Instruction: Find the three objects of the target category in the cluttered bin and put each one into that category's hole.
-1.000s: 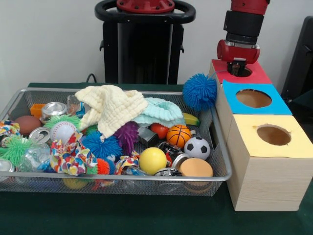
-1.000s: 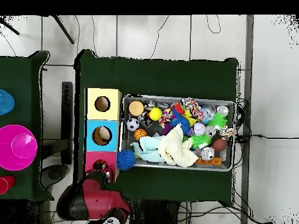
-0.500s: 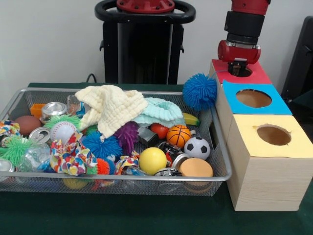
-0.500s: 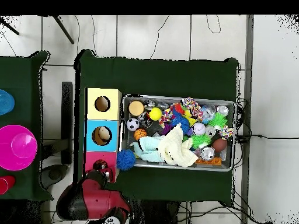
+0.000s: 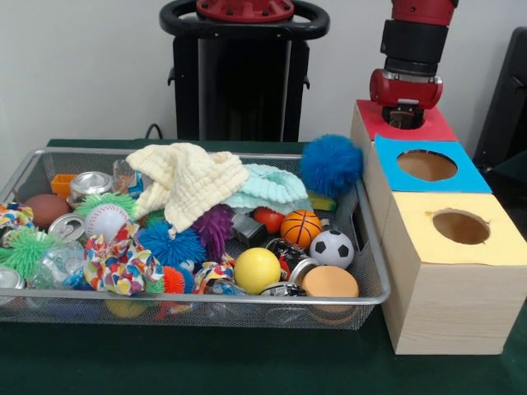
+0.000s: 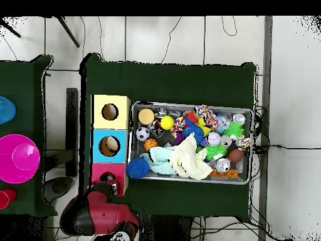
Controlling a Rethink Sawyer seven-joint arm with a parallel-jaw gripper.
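At the red hole (image 5: 409, 122) at the far end of the wooden box (image 5: 445, 271), the gripper (image 5: 403, 114) has its fingers down in the opening; its tips are hidden by the red wrist, so can't tell if it's spread or pinching, and nothing visibly hangs from it.

Blue spiky ball (image 5: 330, 164) sits at the wire bin's (image 5: 206, 306) rim corner next to the box, apart from the gripper. My read: that's the target type, same family as the blue (image 5: 170, 243), purple (image 5: 214, 226) and green (image 5: 25, 248) spiky balls deeper in the bin, so it isn't in the hole yet.

Step in hand looks like a release at the red hole. To pick the ball after that:
- come straight down on the ball's centre, it's soft and will roll off the rim
- stay clear of the mesh wall and the cream cloth (image 5: 188, 181)
- lift fully above the box edge before moving across
- centre over the red hole before release
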